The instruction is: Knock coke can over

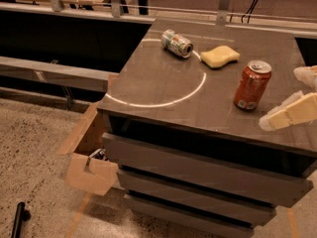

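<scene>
The coke can (251,85) is red-orange with a silver top and stands upright on the right part of the dark counter top (163,81). My gripper (283,98) comes in from the right edge of the camera view, just right of the can and at about its height. Its two pale fingers are spread apart with nothing between them. The lower finger (290,114) points towards the can's base and stays a short gap away from it. The upper finger (307,76) is partly cut off by the frame edge.
A green-and-white silver can (177,42) lies on its side at the back of the counter. A yellow sponge (219,56) lies beside it. A white arc (163,100) is marked on the top. Drawers (198,175) sit below, and a cardboard box (89,157) stands on the floor at left.
</scene>
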You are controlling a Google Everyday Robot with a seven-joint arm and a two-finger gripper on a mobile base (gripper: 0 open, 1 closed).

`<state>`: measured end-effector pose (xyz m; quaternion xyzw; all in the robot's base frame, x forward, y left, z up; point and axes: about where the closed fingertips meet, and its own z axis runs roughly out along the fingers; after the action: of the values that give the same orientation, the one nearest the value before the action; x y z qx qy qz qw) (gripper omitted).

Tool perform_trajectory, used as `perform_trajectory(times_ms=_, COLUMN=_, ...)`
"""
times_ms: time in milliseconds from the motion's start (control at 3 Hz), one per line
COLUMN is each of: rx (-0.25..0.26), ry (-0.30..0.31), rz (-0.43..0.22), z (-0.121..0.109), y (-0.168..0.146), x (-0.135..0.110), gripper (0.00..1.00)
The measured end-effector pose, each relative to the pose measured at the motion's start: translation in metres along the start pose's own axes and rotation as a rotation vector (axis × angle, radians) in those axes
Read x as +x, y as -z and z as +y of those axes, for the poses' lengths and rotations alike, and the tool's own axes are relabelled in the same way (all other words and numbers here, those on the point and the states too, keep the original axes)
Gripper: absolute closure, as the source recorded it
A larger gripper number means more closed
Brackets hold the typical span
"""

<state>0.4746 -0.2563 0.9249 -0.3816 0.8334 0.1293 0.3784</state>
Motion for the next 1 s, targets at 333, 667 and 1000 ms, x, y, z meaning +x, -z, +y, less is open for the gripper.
perform_trajectory(times_ms=333, rx=0.034, ry=-0.067, rz=-0.044, z=-0.006, y=-0.008, x=0.013, gripper=0.0)
perform_trajectory(times_ms=667, rx=0.063, ry=-0.15, rz=-0.138, z=-0.011, y=-0.024, x=0.027, gripper=0.0)
perform_trajectory(times_ms=1000, rx=0.103, ry=-0.21, rz=-0.27, z=-0.021, y=-0.036, x=0.025, gripper=0.0)
